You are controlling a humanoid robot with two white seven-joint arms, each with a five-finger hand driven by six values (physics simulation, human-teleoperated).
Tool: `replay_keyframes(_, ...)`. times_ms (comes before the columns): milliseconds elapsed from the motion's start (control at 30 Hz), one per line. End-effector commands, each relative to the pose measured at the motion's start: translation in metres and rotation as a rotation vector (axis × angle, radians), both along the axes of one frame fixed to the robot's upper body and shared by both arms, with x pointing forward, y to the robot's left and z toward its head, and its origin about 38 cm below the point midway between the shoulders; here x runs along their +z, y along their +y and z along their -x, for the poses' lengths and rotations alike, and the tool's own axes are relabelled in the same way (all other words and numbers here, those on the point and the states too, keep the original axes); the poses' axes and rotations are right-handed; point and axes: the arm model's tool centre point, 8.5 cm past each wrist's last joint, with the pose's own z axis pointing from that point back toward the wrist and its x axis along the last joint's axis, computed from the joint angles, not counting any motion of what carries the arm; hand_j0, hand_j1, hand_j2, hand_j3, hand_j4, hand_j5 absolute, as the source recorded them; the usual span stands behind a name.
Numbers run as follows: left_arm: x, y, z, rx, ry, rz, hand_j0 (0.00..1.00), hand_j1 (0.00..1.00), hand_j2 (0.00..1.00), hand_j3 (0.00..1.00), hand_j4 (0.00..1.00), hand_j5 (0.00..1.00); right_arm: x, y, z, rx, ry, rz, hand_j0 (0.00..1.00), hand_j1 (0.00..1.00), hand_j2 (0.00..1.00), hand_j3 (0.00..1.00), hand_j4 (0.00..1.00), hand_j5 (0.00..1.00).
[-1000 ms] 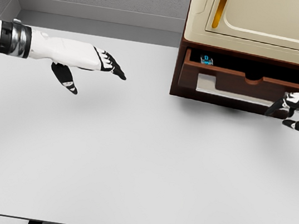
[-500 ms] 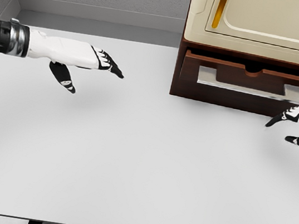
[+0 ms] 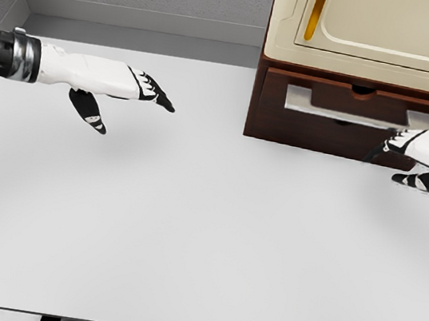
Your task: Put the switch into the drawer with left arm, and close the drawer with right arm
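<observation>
- Nearly closed but still sticking out slightly, the drawer (image 3: pixel 350 116) is being pushed in by the right hand (image 3: pixel 419 151), fingers loosely extended, nothing held.
- The switch, now hidden, is judged to be inside.
- The left hand (image 3: pixel 128 91) is held open, empty, well apart.

My left hand (image 3: pixel 128 91) hovers flat, fingers extended, thumb hanging down. My right hand (image 3: pixel 421 159) reaches in from the right, fingers loosely extended.

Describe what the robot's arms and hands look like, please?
Both arms are smooth, glossy white shells. The left arm has a black band beside a silver metal ring near its upper end. The left hand is white with black fingertips and black patches on the fingers. The right hand shows the same white and black scheme. No cables show.
</observation>
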Motion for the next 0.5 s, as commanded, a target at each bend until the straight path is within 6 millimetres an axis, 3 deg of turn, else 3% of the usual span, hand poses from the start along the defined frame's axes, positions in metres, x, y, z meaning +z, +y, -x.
replay_keyframes(0, 0.000, 0.000, 0.000, 0.004, 0.003, 0.005, 1.00, 1.00, 1.00, 1.00, 1.00, 1.00, -0.016, -0.006, -0.004, -0.031, 0.042, -0.010, 0.67, 0.67, 0.67, 0.67, 0.67, 0.67)
replay_keyframes(267, -0.003, 0.000, 0.001, 0.001, 0.011, -0.001, 1.00, 1.00, 1.00, 1.00, 1.00, 1.00, -0.012, -0.013, -0.010, -0.054, 0.033, -0.012, 0.68, 0.68, 0.68, 0.68, 0.68, 0.68)
replay_keyframes(333, -0.003, -0.001, 0.002, -0.002, 0.012, -0.002, 1.00, 1.00, 1.00, 1.00, 1.00, 1.00, -0.017, 0.002, 0.003, 0.001, 0.044, -0.001, 0.68, 0.68, 0.68, 0.68, 0.68, 0.68)
replay_keyframes(367, -0.003, 0.000, 0.001, 0.000, 0.012, -0.002, 1.00, 1.00, 1.00, 1.00, 1.00, 1.00, -0.009, 0.009, 0.016, 0.051, 0.033, 0.047, 0.68, 0.68, 0.68, 0.68, 0.68, 0.68)
replay_keyframes(467, -0.004, 0.000, 0.002, -0.001, 0.014, -0.002, 1.00, 1.00, 1.00, 1.00, 1.00, 1.00, -0.001, 0.007, 0.020, 0.053, 0.017, 0.064, 0.71, 0.71, 0.71, 0.71, 0.71, 0.71)
